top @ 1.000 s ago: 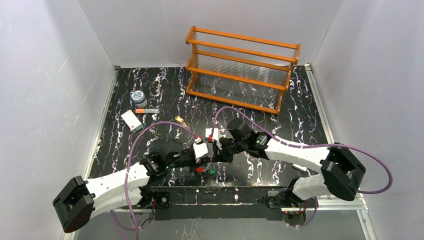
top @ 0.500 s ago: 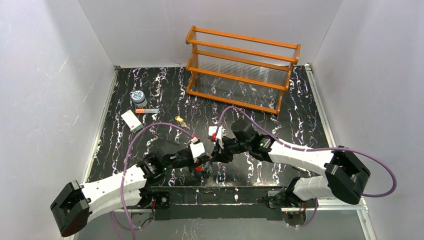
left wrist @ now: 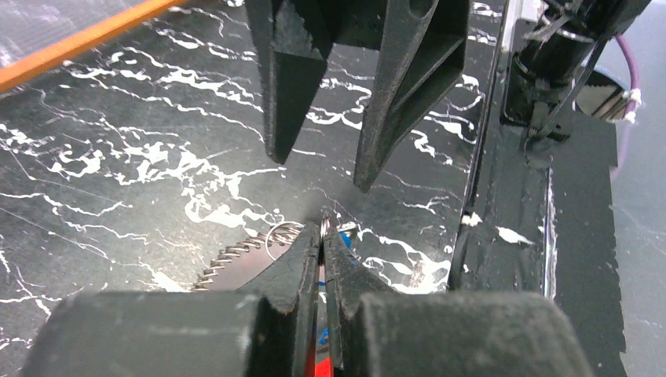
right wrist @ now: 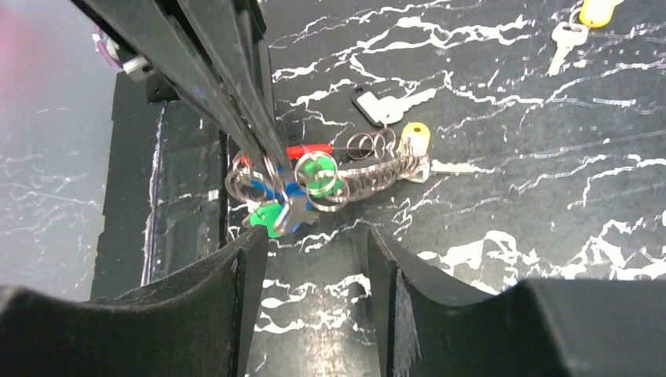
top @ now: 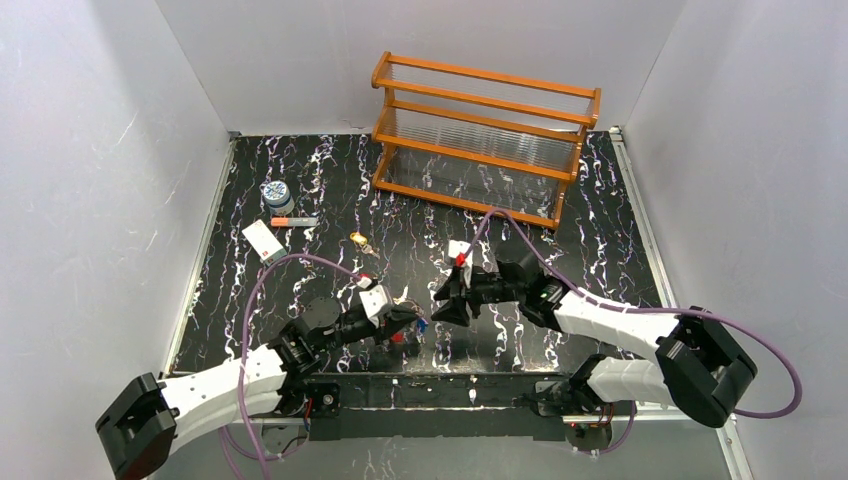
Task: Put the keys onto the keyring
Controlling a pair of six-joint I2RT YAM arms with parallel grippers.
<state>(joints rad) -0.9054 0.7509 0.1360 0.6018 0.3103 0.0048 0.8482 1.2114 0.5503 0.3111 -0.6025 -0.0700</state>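
My left gripper [left wrist: 323, 232] is shut on the thin metal keyring [right wrist: 245, 187], low over the table's near middle [top: 408, 322]. From the ring hang a green key [right wrist: 267, 217], a blue key [right wrist: 296, 203] and a red piece [right wrist: 309, 149], with a coiled spring [right wrist: 378, 176] beside them. A yellow key [right wrist: 415, 134] and a black-headed key [right wrist: 383, 106] lie just past the bunch. Farther out lies another yellow key [top: 358, 238]. My right gripper [right wrist: 314, 237] stands open and empty, just right of the bunch [top: 447, 300], facing the left fingers.
An orange wooden rack [top: 485, 140] stands at the back. At the left are a round patterned jar [top: 277, 195], an orange-tipped stick [top: 293, 221] and a white card [top: 262, 241]. A black strip [left wrist: 510, 236] runs along the near table edge.
My right gripper has opened and is still close to the left gripper. The left gripper, still shut on the ring, has risen a little.
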